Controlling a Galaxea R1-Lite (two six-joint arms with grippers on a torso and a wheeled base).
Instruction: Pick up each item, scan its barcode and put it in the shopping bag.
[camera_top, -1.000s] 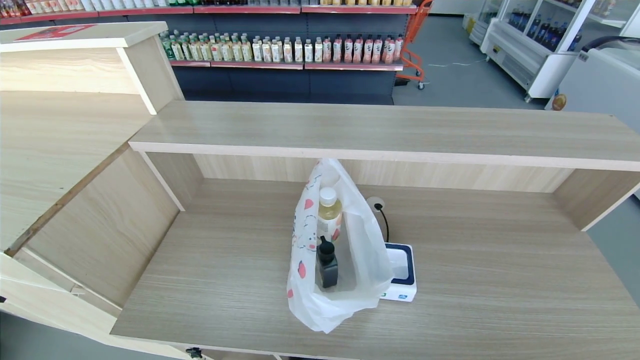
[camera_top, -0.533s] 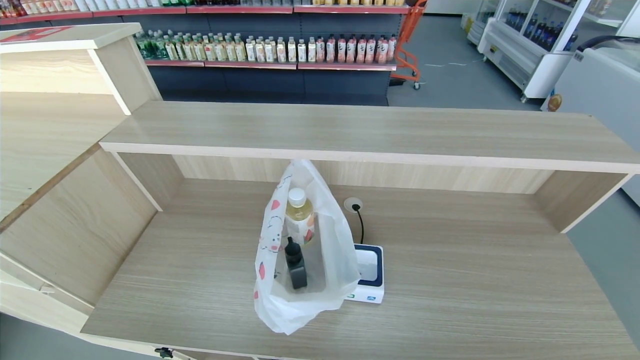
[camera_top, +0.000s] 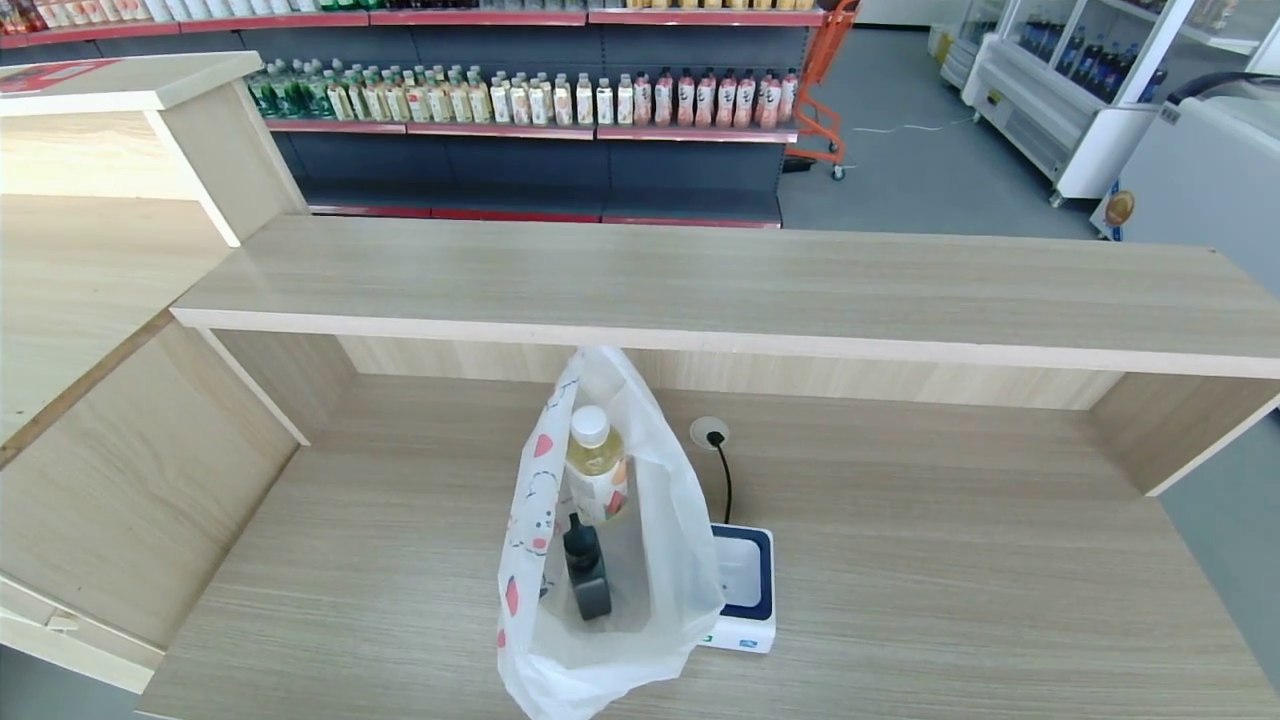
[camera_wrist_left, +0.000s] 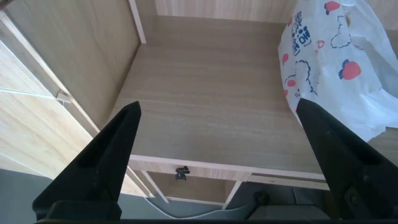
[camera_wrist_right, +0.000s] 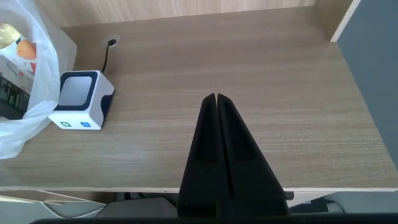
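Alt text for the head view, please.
An open white shopping bag on a wooden counter holds a yellow drink bottle and a black bottle; a white-and-blue barcode scanner sits just right of it.

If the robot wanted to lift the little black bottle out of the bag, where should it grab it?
Probably by its neck, just under the cap, coming straight down through the open top. The black bottle stands upright inside the shopping bag, whose walls and the yellow drink bottle close by block a side approach.
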